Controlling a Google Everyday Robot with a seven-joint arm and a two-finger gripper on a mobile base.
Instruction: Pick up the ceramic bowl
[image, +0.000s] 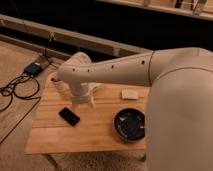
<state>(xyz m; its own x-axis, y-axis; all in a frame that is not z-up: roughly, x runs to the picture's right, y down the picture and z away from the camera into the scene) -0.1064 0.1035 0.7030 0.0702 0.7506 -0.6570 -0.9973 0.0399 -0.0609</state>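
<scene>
The ceramic bowl (130, 125) is round, dark and glossy with a thick rim, and it sits on the wooden table (95, 135) at the front right. My white arm (125, 72) reaches from the right across the table's back. My gripper (84, 99) hangs down over the table's left middle, well to the left of the bowl and just behind the flat black phone (69, 116). It holds nothing that I can see.
A small white block (130, 94) lies behind the bowl. A pale pinkish cup (52, 79) peeks out behind the arm at the table's back left. Cables and a small box (34, 68) lie on the floor to the left.
</scene>
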